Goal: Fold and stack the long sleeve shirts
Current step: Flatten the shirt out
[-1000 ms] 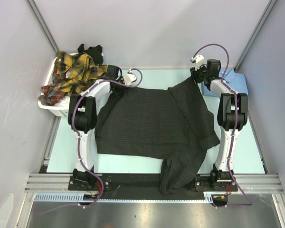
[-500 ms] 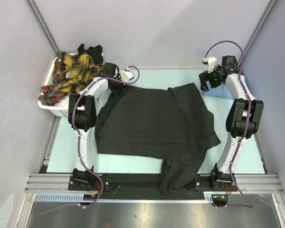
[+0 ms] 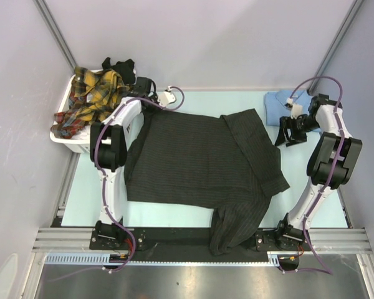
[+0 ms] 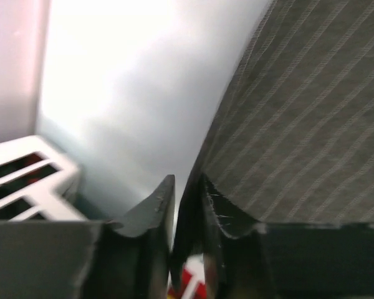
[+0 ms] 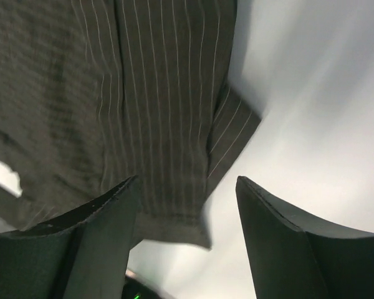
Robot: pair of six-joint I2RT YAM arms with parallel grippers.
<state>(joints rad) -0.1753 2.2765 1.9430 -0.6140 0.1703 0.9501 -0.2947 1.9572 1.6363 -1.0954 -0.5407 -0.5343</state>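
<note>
The charcoal pinstripe shirt [image 3: 193, 162] lies spread on the table, its right part folded over and one sleeve [image 3: 234, 227] hanging off the near edge. My left gripper [image 3: 151, 104] is at its far left corner, shut on the cloth edge; in the left wrist view the jaws [image 4: 186, 194] pinch the shirt [image 4: 299, 137]. My right gripper [image 3: 285, 132] is open and empty just right of the shirt; in the right wrist view [image 5: 187, 199] it hovers over a striped cuff [image 5: 168, 112]. A light blue shirt [image 3: 279, 107] lies folded at the far right. Yellow-red plaid shirts [image 3: 93, 99] fill the basket.
The white laundry basket [image 3: 67, 142] stands at the far left corner, with a black garment [image 3: 119, 65] on top at its back; its slotted wall shows in the left wrist view [image 4: 25, 180]. Grey walls close in on three sides. Bare pale table [image 3: 311, 199] lies right of the shirt.
My right gripper let go of the shirt's far right part, opened and swung right and nearer. The light blue shirt is now uncovered. My left gripper pulled the corner slightly farther back.
</note>
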